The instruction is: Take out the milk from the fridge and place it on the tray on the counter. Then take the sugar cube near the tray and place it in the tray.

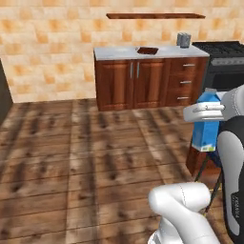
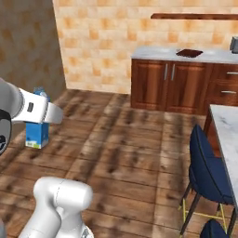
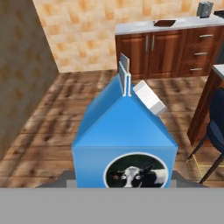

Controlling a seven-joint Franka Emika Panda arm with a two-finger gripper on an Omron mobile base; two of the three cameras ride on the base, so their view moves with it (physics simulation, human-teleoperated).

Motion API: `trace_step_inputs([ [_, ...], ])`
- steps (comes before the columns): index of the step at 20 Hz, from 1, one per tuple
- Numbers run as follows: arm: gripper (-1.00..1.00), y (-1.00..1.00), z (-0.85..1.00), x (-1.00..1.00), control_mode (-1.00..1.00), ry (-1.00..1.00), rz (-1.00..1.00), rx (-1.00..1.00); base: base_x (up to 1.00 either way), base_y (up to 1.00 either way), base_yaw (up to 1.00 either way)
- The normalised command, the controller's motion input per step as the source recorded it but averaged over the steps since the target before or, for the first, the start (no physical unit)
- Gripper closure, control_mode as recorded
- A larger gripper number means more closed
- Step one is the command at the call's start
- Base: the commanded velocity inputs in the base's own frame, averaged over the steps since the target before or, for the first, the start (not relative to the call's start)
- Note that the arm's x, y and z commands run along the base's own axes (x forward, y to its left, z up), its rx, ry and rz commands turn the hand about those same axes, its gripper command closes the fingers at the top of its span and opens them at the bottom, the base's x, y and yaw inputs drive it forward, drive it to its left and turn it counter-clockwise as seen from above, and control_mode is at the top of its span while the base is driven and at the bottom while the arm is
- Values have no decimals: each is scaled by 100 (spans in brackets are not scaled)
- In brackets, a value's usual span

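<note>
My gripper (image 1: 208, 113) is shut on the milk (image 1: 208, 125), a blue carton with a blue gabled top, held upright in the air above the wooden floor. The same milk (image 2: 37, 133) hangs under the white hand at the left of the right base view. In the hand view the milk (image 3: 124, 127) stands close up, its cow label facing the camera. Far across the room, the dark brown tray (image 1: 147, 50) lies on the marble counter (image 1: 114, 53); tray (image 2: 189, 52), tray (image 3: 165, 22). The sugar cube is too small to make out. The fridge is out of view.
A black stove (image 1: 224, 47) adjoins the counter's right end, with a grey canister (image 1: 183, 39) beside it. A wall shelf (image 1: 155, 15) hangs above. Blue chairs (image 2: 207, 174) and a marble island (image 2: 228, 132) stand to the right. Open wooden floor (image 1: 95, 143) stretches to the cabinets.
</note>
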Motion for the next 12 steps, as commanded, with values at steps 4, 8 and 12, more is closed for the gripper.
trace_step_inputs([
  [4,100,0,0,0,100,0,0,0,100,-29,-1],
  [8,100,0,0,0,100,0,0,0,100,-25,-2],
  [12,100,0,0,0,100,0,0,0,100,-37,-11],
])
